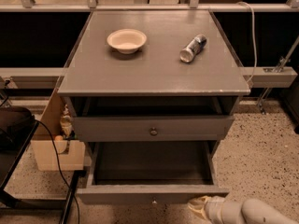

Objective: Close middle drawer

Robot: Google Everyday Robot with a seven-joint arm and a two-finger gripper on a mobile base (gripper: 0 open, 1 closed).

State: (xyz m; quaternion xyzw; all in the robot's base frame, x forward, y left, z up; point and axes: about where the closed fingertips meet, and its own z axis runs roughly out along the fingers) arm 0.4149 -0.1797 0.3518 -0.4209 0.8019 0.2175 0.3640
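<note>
While the middle drawer (152,193) stands pulled far out, end effector (200,205) low beside its front's right end, grasp impossible to tell, bowl (126,40) and can (193,48) on desk (159,76).

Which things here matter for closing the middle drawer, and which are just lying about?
For the job:
- middle drawer, pulled far out
- gripper, low by the drawer front, towards its right end

Lying about:
- bowl and can on the cabinet top
- top drawer
- cardboard box on the floor at left
</note>
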